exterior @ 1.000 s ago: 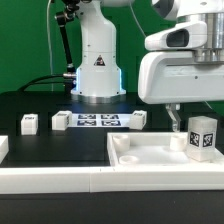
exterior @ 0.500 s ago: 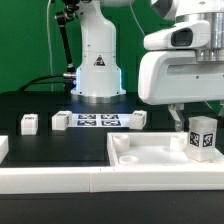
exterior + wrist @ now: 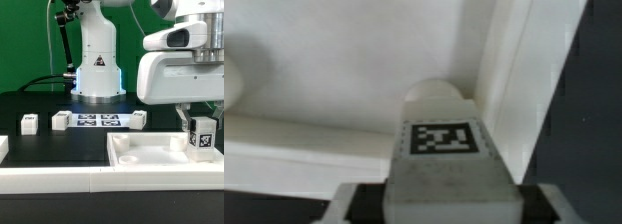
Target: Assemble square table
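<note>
Tool (image 3: 202,122) clamped on small white tagged block leg (image 3: 203,139), which hangs upright, long axis vertical, straight under the tool over the exterior view's right front corner of the white plastic square tabletop (image 3: 150,153); contact unclear.

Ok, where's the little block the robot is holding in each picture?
Exterior view: the leg is at the exterior view's right, over the tabletop.
Wrist view: the leg fills the middle.
Shared landmark: the raised rim beside it.
</note>
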